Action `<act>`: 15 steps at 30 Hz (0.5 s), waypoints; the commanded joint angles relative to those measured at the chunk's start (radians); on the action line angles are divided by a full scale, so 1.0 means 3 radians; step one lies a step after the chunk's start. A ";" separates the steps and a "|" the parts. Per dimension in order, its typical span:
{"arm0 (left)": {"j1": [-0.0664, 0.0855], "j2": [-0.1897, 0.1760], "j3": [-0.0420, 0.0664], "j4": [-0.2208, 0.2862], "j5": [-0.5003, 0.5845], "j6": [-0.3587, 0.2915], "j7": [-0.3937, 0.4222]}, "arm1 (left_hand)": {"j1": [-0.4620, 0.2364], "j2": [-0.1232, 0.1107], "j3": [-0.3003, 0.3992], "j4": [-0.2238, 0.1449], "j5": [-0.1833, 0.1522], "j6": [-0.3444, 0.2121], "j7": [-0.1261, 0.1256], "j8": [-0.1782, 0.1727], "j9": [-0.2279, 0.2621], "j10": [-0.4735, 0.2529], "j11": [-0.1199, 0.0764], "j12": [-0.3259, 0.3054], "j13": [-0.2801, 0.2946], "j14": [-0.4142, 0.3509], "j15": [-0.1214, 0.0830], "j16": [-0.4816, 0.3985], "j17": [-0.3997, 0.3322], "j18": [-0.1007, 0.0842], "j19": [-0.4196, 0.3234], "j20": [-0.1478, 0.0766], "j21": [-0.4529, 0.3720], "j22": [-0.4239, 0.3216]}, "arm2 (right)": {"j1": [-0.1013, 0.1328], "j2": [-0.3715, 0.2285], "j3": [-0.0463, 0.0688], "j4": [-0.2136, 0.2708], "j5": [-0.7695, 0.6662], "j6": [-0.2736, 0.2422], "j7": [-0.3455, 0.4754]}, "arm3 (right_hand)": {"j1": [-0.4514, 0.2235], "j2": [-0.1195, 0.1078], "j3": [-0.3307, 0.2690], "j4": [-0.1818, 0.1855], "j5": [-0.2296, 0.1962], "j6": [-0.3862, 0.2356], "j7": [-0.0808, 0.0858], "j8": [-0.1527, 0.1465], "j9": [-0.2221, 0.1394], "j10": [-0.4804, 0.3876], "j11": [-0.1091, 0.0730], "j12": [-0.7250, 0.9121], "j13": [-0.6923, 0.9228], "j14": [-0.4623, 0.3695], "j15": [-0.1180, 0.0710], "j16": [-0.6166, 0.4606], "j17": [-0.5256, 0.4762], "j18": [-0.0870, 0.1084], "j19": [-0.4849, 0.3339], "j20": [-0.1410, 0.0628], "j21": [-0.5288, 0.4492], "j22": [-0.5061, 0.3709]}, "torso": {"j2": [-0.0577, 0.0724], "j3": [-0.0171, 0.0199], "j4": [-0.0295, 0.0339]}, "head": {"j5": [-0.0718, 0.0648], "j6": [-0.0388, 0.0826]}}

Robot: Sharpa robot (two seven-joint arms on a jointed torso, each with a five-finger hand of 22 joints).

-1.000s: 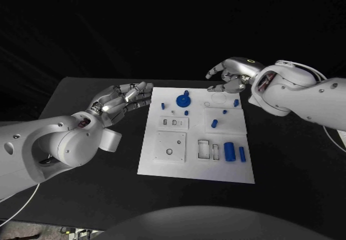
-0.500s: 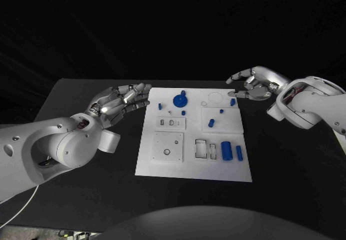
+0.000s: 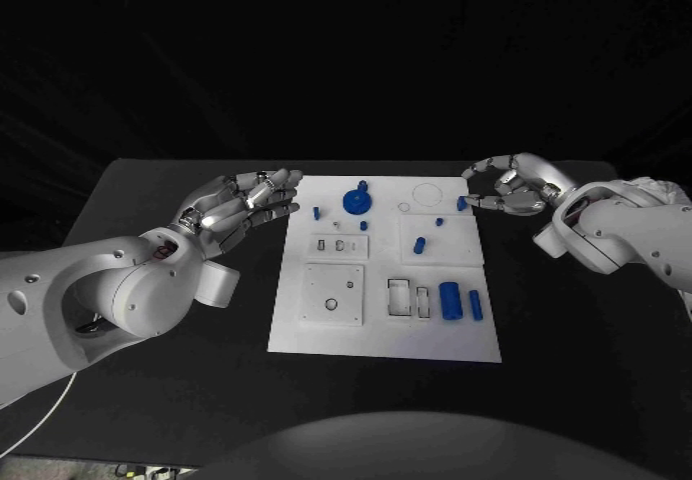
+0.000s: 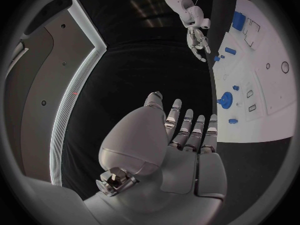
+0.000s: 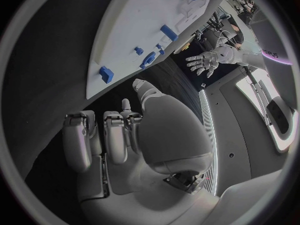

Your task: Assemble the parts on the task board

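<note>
**Both hands off the board, nothing held**

We see the white task board [image 3: 387, 340], a flat matte plate, in the middle of the black table [image 3: 130, 200]. Small blue parts lie on it: a round disc [image 3: 355, 203] near its far edge, a thick cylinder [image 3: 453, 299] near the right edge. The left hand [image 3: 238, 203] hovers just beside the board's left edge, fingers spread, empty. The right hand [image 3: 513, 184] sits at the far right corner, fingers curled, gripping nothing.

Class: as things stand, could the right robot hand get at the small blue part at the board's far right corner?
Probably yes. The right robot hand holds nothing and hovers right beside that blue part, with nothing between them.
</note>
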 commanded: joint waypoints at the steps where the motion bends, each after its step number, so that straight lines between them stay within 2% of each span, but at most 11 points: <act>1: -0.0001 0.0004 0.0002 0.0001 -0.0024 0.0082 0.0034 | 0.0041 -0.0007 0.0025 0.0002 0.0017 -0.0019 0.0109 0.0020 -0.0001 0.0003 0.0016 -0.0025 0.0001 0.0000 0.0025 0.0013 0.0001 -0.0038 0.0015 -0.0007 0.0021 0.0002 | -0.0048 0.0033 -0.0001 -0.0066 0.0096 -0.0007 0.0079 | 0.0029 0.0001 0.0022 0.0000 0.0035 -0.0021 0.0001 0.0030 0.0010 0.0353 -0.0017 0.0013 0.0878 0.0348 -0.0026 0.0011 0.0876 0.0016 0.0144 -0.0017 -0.0020 0.0792 | 0.0000 -0.0001 0.0001 | -0.0003 0.0000; 5: -0.0002 0.0003 0.0002 0.0000 -0.0024 0.0085 0.0035 | 0.0041 -0.0007 0.0025 0.0002 0.0017 -0.0019 0.0109 0.0020 -0.0001 0.0003 0.0016 -0.0025 0.0001 0.0000 0.0025 0.0013 0.0001 -0.0038 0.0015 -0.0007 0.0021 0.0002 | -0.0103 0.0077 0.0000 -0.0136 0.0082 -0.0026 0.0052 | 0.0057 -0.0001 0.0002 0.0008 -0.0159 -0.0074 0.0015 0.0192 0.0077 0.0353 -0.0009 0.0013 0.0878 0.0348 -0.0020 0.0011 0.0876 0.0018 0.0137 -0.0012 -0.0027 0.0789 | 0.0000 -0.0001 0.0000 | 0.0006 0.0000; 8: -0.0004 0.0001 0.0002 -0.0001 -0.0026 0.0091 0.0035 | 0.0045 -0.0007 0.0028 0.0001 0.0019 -0.0023 0.0110 0.0020 -0.0001 0.0002 0.0017 -0.0026 0.0001 -0.0001 0.0025 0.0013 0.0001 -0.0038 0.0016 -0.0007 0.0022 0.0002 | -0.0138 0.0115 0.0000 -0.0185 0.0070 -0.0065 0.0050 | 0.0101 0.0008 -0.0013 0.0003 -0.0255 -0.0228 0.0016 0.0330 0.0144 0.0353 -0.0004 0.0013 0.0878 0.0348 -0.0017 0.0011 0.0876 0.0021 0.0130 -0.0007 -0.0034 0.0786 | 0.0000 0.0002 0.0004 | 0.0004 0.0000; 10: -0.0005 0.0000 0.0002 -0.0003 -0.0028 0.0096 0.0033 | 0.0045 -0.0007 0.0028 0.0001 0.0019 -0.0023 0.0110 0.0020 -0.0001 0.0002 0.0017 -0.0026 0.0001 -0.0001 0.0025 0.0013 0.0001 -0.0038 0.0016 -0.0007 0.0022 0.0002 | -0.0147 0.0132 0.0000 -0.0207 0.0067 -0.0084 0.0050 | 0.0119 0.0014 -0.0019 0.0004 -0.0251 -0.0309 0.0013 0.0412 0.0184 0.0353 -0.0005 0.0013 0.0878 0.0348 -0.0016 0.0011 0.0876 0.0021 0.0128 -0.0008 -0.0036 0.0785 | -0.0004 0.0001 0.0006 | -0.0002 0.0000; 15: -0.0007 -0.0002 0.0002 -0.0005 -0.0030 0.0102 0.0028 | 0.0045 -0.0007 0.0028 0.0001 0.0019 -0.0023 0.0110 0.0020 -0.0001 0.0002 0.0017 -0.0026 0.0001 -0.0001 0.0025 0.0013 0.0001 -0.0038 0.0016 -0.0007 0.0022 0.0002 | -0.0157 0.0167 0.0000 -0.0252 0.0064 -0.0085 0.0016 | 0.0143 0.0021 -0.0022 0.0013 -0.0107 -0.0425 0.0026 0.0600 0.0256 0.0353 0.0002 0.0013 0.0878 0.0348 -0.0010 0.0011 0.0876 0.0023 0.0123 -0.0004 -0.0040 0.0783 | -0.0005 -0.0004 0.0006 | 0.0003 0.0000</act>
